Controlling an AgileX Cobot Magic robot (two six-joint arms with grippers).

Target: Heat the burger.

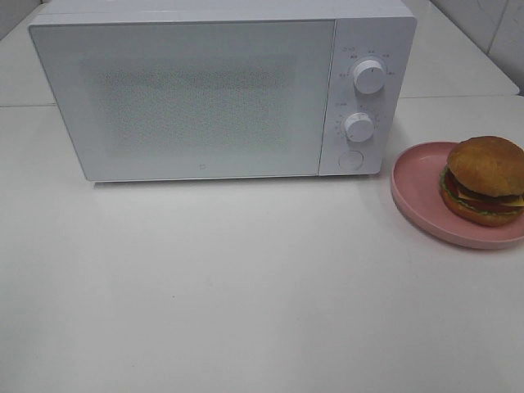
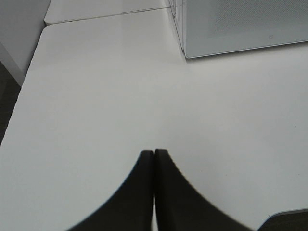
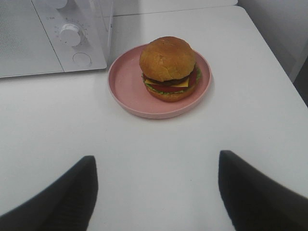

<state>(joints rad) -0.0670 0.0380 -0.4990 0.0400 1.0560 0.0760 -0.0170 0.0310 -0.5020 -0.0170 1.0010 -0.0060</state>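
Burger (image 3: 168,67) sits on the pink plate (image 3: 125,84) beside the closed microwave (image 1: 205,98), right gripper (image 3: 156,190) spread wide and empty, left gripper (image 2: 154,159) pinched together.

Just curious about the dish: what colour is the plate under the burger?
Pink. The plate under the burger shows best in the right wrist view.

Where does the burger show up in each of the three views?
Exterior high: burger at the right edge, on the pink plate.
Left wrist: not in it.
Right wrist: upper centre, on the plate.
Shared landmark: the white microwave, in all three views.
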